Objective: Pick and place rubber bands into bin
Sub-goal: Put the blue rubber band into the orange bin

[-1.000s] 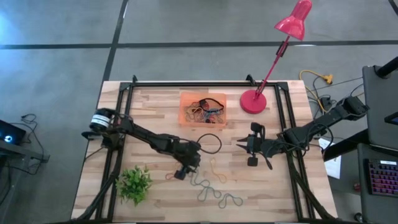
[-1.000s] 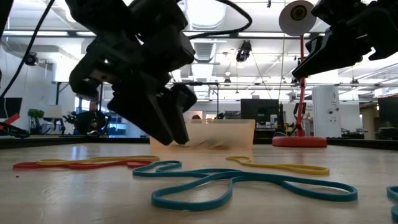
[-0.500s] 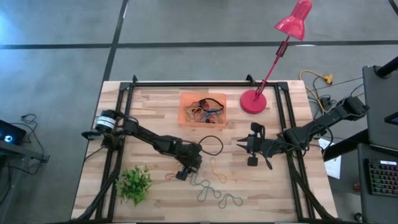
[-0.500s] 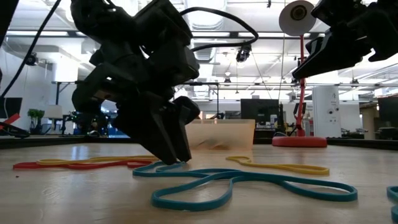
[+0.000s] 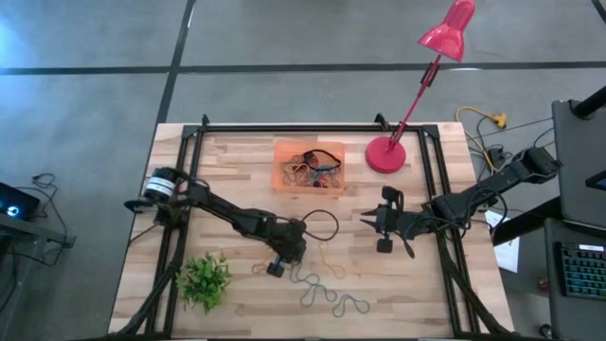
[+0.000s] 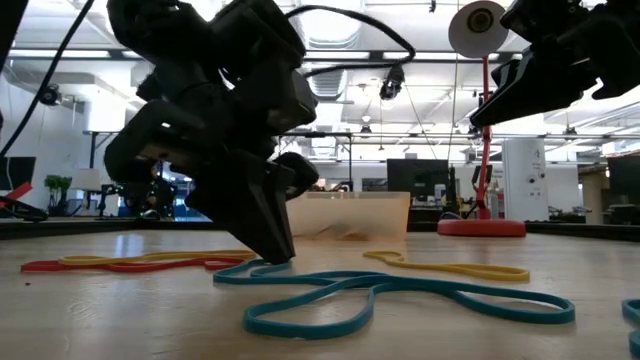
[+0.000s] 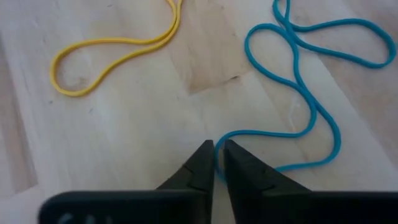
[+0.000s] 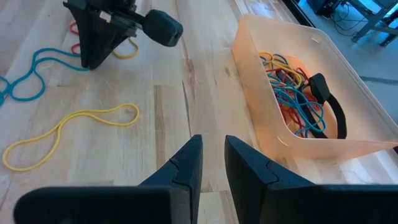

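Several rubber bands lie flat on the wooden table: a blue one [image 7: 298, 93] [image 6: 400, 295], a yellow one [image 7: 118, 56] and a red one [image 6: 120, 265]. More of them show near the front edge [image 5: 322, 296]. My left gripper [image 5: 282, 265] [image 7: 217, 163] stands with its tips on the table, shut on the blue band. The orange bin [image 5: 310, 167] [image 8: 298, 93] sits at the far middle with several bands inside. My right gripper [image 5: 369, 220] [image 8: 213, 158] hangs above the table right of centre, a narrow gap between its fingers and nothing in it. My left gripper pinches the blue band at the bend of one end loop [image 7: 231, 133], a single strand, between its two fingertips [image 6: 275, 258]. The fingers slant down from above. The whole band still lies slack on the table.
A small green plant [image 5: 204, 279] stands at the near left. The red lamp's round base [image 5: 385, 154] stands right of the bin. A black cable loop [image 5: 324, 220] arches from my left arm. Black frame rails [image 5: 189, 189] run along the table's edges.
My left gripper has come down until its tips meet the table at the blue band, and it has shut on the band's end loop. The band lies where it was.
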You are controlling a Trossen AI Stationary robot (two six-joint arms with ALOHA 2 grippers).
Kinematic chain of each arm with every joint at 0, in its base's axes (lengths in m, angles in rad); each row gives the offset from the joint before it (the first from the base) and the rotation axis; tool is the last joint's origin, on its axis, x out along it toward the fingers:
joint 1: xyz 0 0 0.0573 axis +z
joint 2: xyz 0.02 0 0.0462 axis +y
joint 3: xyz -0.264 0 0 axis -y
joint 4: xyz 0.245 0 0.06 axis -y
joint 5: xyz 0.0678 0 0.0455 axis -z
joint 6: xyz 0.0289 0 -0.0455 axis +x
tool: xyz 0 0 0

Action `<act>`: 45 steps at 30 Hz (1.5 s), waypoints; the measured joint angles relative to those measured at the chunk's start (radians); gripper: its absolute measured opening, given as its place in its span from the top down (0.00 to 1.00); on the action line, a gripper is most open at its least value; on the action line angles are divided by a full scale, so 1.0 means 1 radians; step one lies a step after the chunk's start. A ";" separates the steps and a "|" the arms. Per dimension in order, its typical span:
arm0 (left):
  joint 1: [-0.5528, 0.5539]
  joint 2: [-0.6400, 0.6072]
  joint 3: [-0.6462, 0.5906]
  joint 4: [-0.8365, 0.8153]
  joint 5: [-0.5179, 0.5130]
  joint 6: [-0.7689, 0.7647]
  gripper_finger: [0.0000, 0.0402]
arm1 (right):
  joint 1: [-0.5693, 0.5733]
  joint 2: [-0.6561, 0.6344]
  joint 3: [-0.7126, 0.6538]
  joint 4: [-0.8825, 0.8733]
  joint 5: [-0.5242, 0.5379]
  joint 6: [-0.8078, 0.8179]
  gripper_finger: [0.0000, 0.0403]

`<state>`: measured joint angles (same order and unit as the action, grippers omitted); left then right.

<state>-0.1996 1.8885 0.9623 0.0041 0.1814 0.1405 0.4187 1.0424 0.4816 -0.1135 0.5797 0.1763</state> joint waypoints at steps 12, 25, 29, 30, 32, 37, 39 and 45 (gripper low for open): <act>0.002 -0.037 0.018 -0.030 -0.142 0.052 1.00 | 0.000 0.000 0.000 -0.001 0.000 0.003 0.86; 0.000 -0.163 0.018 -0.022 -0.381 0.087 1.00 | 0.000 0.000 0.000 -0.001 0.000 0.004 0.86; -0.003 -0.214 0.016 -0.022 -0.461 0.115 1.00 | 0.000 0.000 0.000 0.000 0.000 0.004 0.86; -0.003 -0.228 0.017 -0.020 -0.475 0.127 1.00 | 0.000 0.000 0.000 0.000 0.000 0.004 0.86; -0.004 -0.261 0.018 -0.013 -0.506 0.150 1.00 | 0.000 0.000 0.000 -0.001 0.000 0.004 0.86; 0.006 -0.347 0.018 -0.010 -0.541 0.211 1.00 | 0.000 0.000 -0.001 0.000 0.000 0.004 0.86; 0.016 -0.383 0.018 -0.013 -0.560 0.239 1.00 | 0.000 0.000 -0.001 0.000 0.000 0.004 0.86; 0.082 -0.467 0.039 0.000 -0.584 0.335 1.00 | 0.000 0.000 -0.001 0.001 0.000 0.004 0.86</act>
<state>-0.1176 1.4215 1.0009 0.0041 -0.4023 0.4754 0.4183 1.0420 0.4808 -0.1129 0.5797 0.1802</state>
